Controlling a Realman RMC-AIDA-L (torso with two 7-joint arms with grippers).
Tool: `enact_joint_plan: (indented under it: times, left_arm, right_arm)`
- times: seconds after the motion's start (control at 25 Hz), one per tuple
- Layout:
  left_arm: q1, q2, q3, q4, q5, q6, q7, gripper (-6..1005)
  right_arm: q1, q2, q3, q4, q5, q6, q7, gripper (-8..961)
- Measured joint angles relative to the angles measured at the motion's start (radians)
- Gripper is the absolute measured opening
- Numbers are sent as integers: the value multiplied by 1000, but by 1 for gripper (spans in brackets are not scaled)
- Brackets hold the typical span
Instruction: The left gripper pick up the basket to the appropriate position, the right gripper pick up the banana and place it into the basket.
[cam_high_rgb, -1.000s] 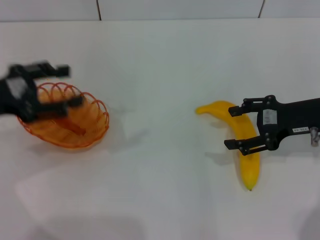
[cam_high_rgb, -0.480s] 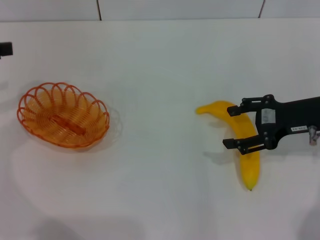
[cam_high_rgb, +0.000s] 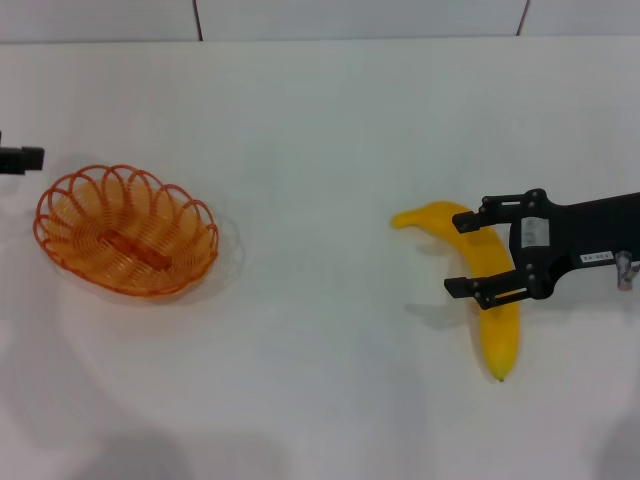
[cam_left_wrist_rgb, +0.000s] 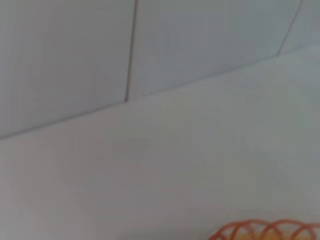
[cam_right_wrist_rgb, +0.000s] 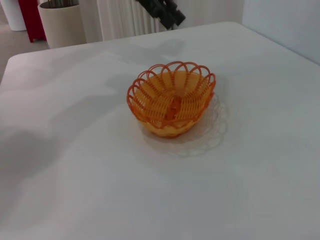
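Head view: white table, tiled wall behind it; nothing between right gripper and basket. Right gripper's fingers are spread, both above the banana at mid-length, not clamped. Banana is large, smooth, yellow, curved, lying flat on the table, pointed tip sticking out past the near finger. Basket sits well off beyond the fingertips, orange wire with looped rim, nothing in it. Left gripper is just a black bit at frame edge beside the basket, not touching; can't tell if it's open or closed. Planter beyond the table.
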Motion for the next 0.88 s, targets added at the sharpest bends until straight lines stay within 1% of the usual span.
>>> enact_joint_plan:
  times: [0.24,0.36,0.48,0.72,0.88]
  left_arm:
    - [-37,8,2,-99,93,-102,10,771]
    - [-51,7,2,-127,111,-121,33,771]
    - [-62,-3,6,-136,121,-137,50,770]
    - [-79,-20,46,-155,123,-176,54,771]
    - [-89,-22,64,-216,124,-223,55,770]
  right_arm:
    - [0,0,-1,1,0,0,0,868]
    - [-1,0,-1,1,0,0,0,867]
    - [-2,0,-2,2,-1,0,0,866]
    - [-2,0,-3,6,-2,0,0,865]
    - [-1,0,-3,12,-3,0,0,865]
